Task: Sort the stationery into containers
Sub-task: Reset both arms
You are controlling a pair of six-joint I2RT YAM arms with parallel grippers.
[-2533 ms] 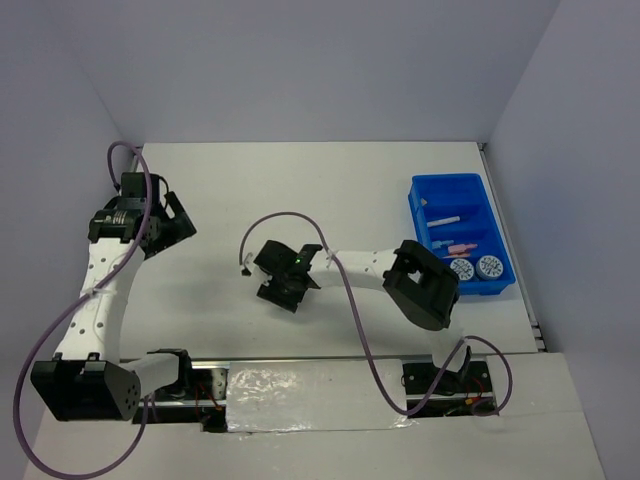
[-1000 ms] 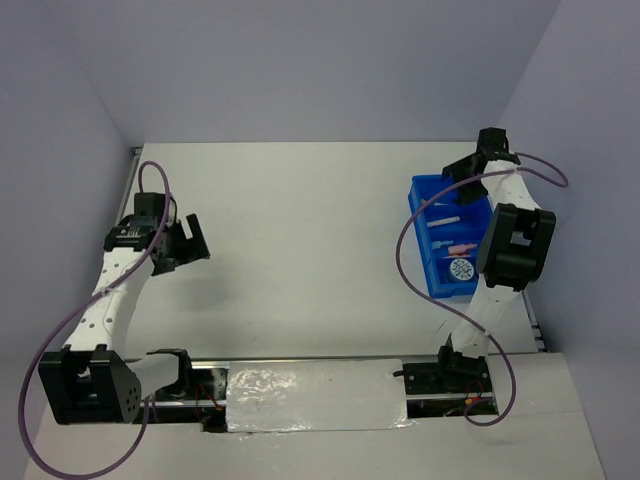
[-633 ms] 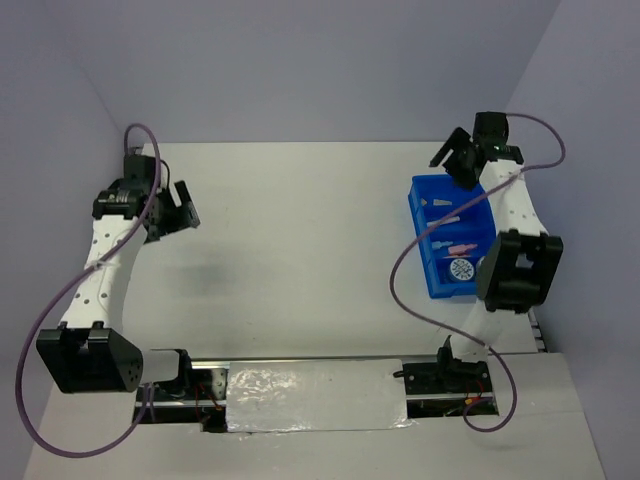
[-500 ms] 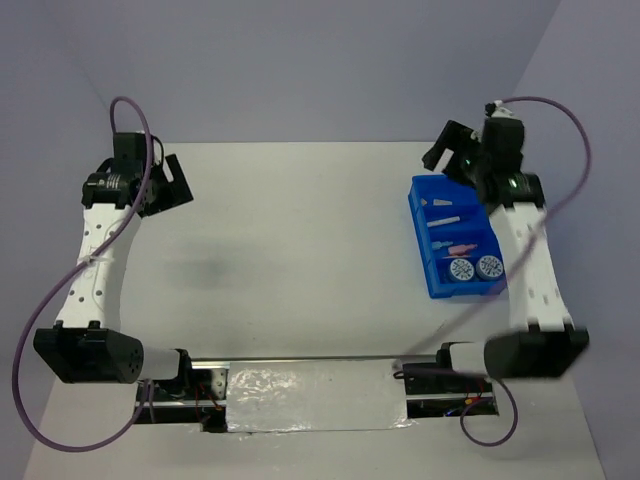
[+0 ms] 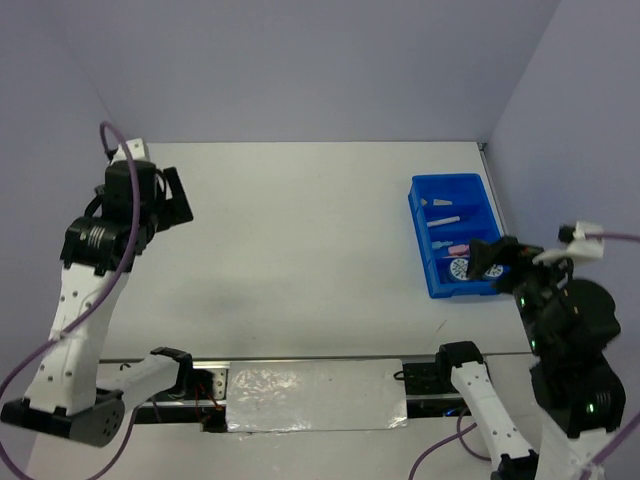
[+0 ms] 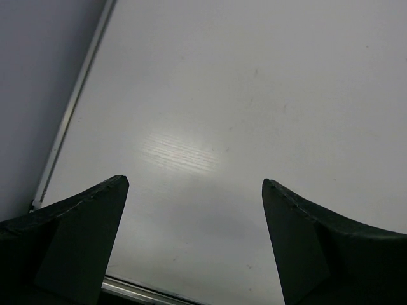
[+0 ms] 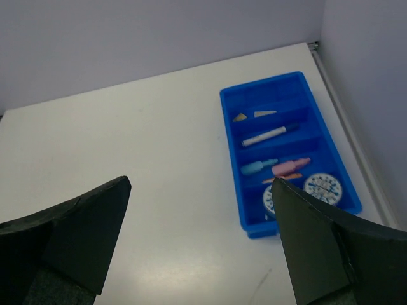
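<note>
The blue tray (image 5: 414,214) (image 7: 262,86) lies at the table's right side with the stationery inside. Its compartments hold two tan erasers (image 7: 248,115), a marker pen (image 7: 267,135), a light-blue clip (image 7: 257,166), a pink stick (image 7: 289,166), an orange stick (image 7: 284,178) and two patterned discs (image 7: 323,186) (image 5: 461,268). One disc is partly hidden behind my right finger. My right gripper (image 5: 492,256) (image 7: 199,182) hangs open and empty, high above the tray's near end. My left gripper (image 5: 170,196) (image 6: 194,181) is open and empty, high over the table's far left.
A metal edge strip (image 6: 70,114) runs along the table's left side below the grey wall. The right wall (image 5: 560,150) stands close beside the tray. Both arm bases sit at the near edge, with silver tape (image 5: 315,392) between them.
My right arm has swung back from the tray's far end to high over its near end, and its jaws have widened. The left arm has lifted.
</note>
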